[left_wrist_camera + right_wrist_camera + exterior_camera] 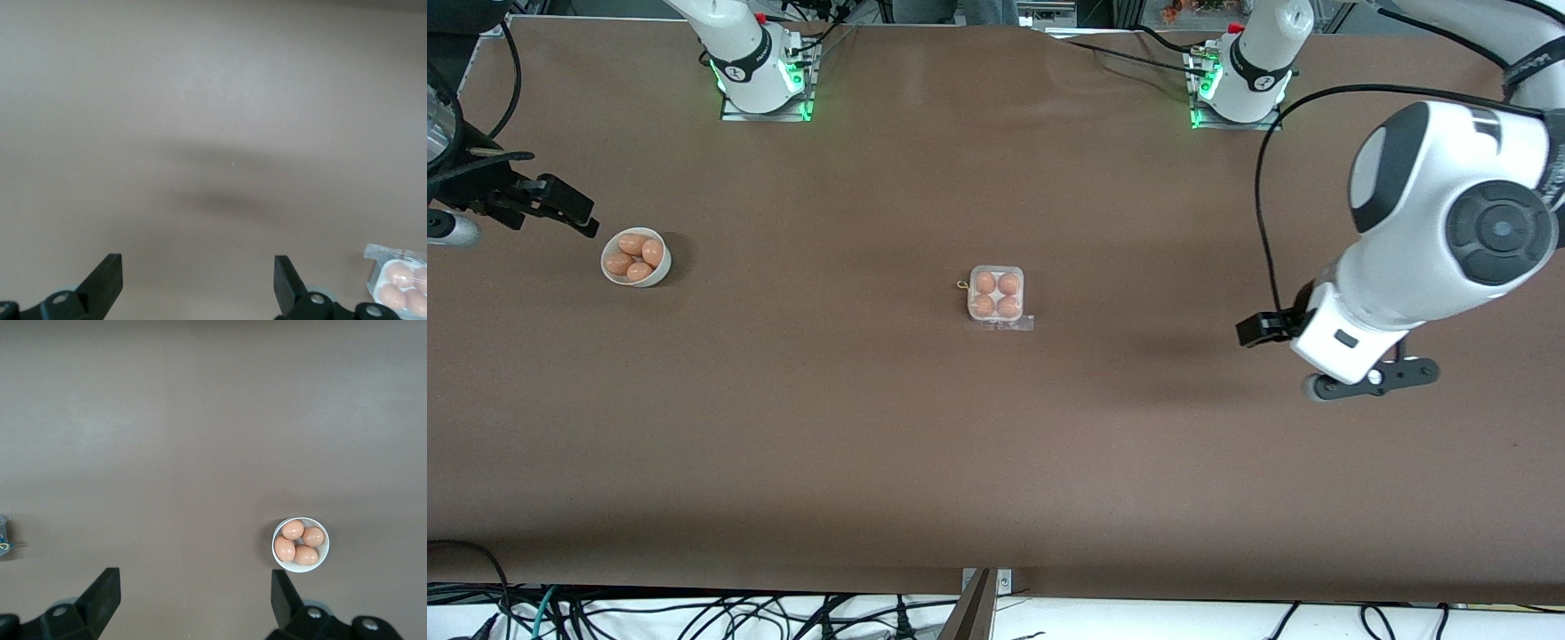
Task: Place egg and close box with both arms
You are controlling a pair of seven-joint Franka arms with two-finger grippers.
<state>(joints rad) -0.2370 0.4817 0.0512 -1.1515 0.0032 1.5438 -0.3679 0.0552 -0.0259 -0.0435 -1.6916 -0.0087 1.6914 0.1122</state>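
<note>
Left gripper point(198, 293), right gripper point(195, 608): agape, empty

Wide brown table point(871, 427), evenly lit – black cables point(694, 613) on white floor along its near edge

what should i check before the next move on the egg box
1. All four cells of the box hold eggs: ok.
2. Box lid shut: cannot tell; a clear flap shows along its edge nearer the camera.
3. Left claw open and empty, over bare table toward the left arm's end: ok.
4. Right claw open and empty, up beside the bowl: ok.
5. Bowl keeps four spare eggs, apart from the box: ok.
6. Nothing lying between either claw and the box: ok.
</note>
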